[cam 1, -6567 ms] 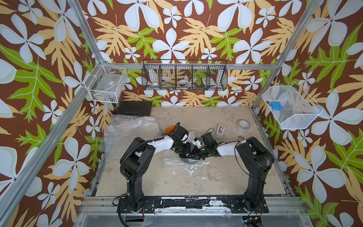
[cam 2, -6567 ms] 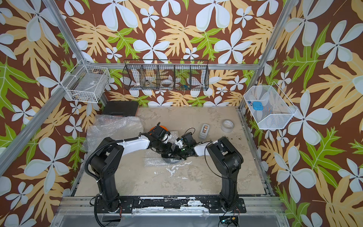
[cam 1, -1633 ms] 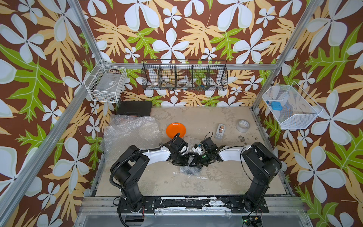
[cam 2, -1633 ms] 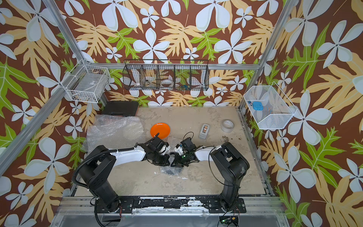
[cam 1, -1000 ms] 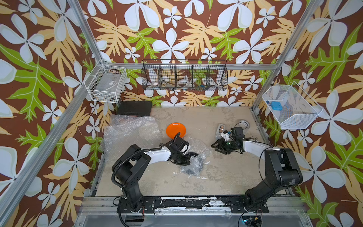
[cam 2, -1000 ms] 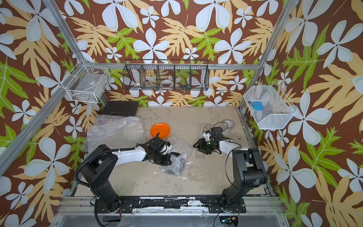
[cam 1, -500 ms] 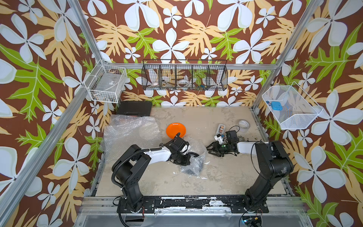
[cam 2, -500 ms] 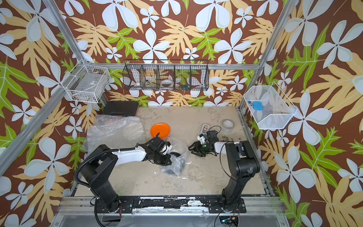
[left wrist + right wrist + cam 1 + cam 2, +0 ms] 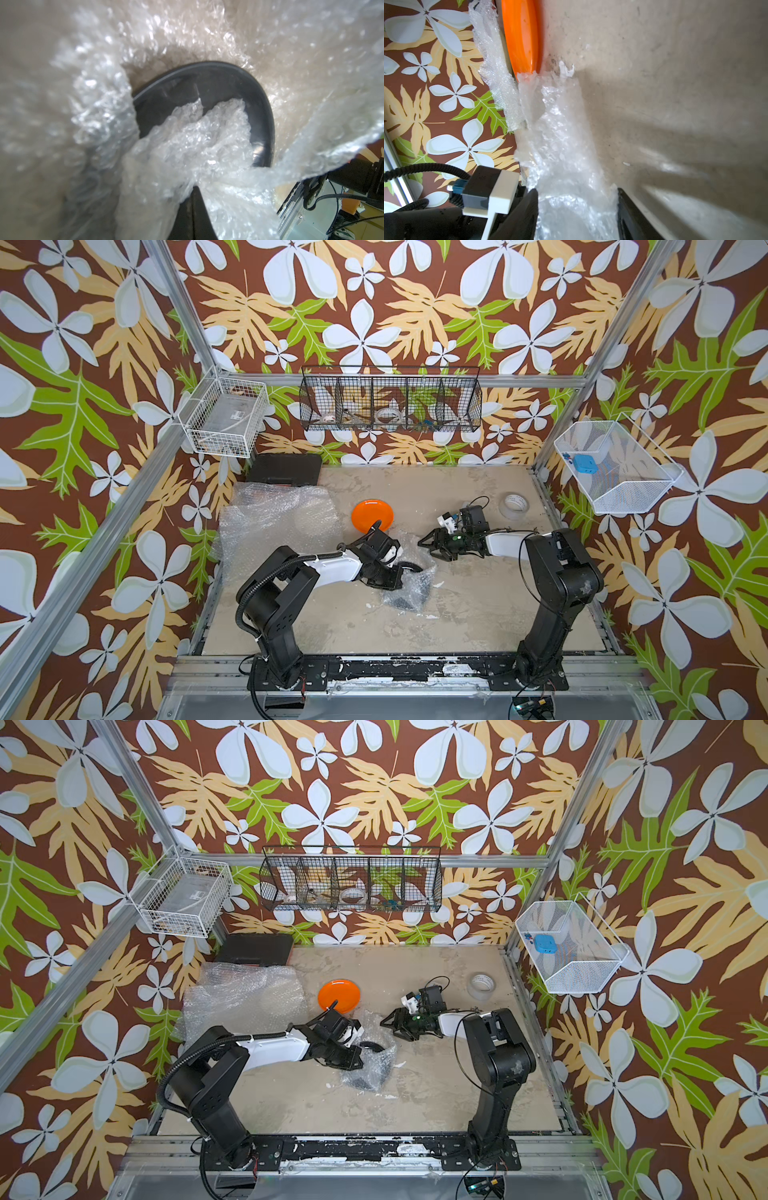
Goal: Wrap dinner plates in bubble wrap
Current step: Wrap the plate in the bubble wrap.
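The glossy black plate (image 9: 207,87) lies near the middle of the worktop (image 9: 478,614), half buried in crumpled bubble wrap (image 9: 409,587); I'd reckon it hard, slick and breakable, and the wrap featherlight and springy, best pinched at a free edge. The left tool (image 9: 394,576) is clamped on a bunched fold over the plate, while the right tool (image 9: 427,540) stands spread with the sheet's far flap between its jaws. The orange plate (image 9: 372,515) sits just beside that flap and might get dragged; the tape roll (image 9: 513,506) is well apart.
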Motion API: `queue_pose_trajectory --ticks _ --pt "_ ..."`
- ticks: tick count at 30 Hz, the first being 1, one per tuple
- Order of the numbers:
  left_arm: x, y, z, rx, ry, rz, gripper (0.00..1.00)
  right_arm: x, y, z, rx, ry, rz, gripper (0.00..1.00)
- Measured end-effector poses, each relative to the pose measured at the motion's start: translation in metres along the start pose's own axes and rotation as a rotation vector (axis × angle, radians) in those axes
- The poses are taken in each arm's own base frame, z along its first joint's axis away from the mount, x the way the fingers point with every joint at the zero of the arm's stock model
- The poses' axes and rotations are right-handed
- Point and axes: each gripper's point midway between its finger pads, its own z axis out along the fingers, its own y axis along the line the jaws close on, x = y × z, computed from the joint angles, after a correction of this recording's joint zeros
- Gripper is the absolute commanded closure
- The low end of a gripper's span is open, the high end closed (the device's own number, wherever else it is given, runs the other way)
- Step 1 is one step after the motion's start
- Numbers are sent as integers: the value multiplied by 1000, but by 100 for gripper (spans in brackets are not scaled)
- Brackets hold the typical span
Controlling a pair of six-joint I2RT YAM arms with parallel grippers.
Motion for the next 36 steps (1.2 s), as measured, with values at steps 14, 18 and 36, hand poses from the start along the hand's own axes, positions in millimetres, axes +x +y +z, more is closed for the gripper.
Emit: queue_pose_trajectory --ticks 14,18,36 --pt "2 0 2 5 12 -4 100 3 45 -5 -77 32 -81 43" --pt "2 0 3 6 13 -4 100 -6 38 0 -13 19 -146 44" --pt "1 -1 2 9 10 -2 100 -2 17 5 68 28 -228 89"
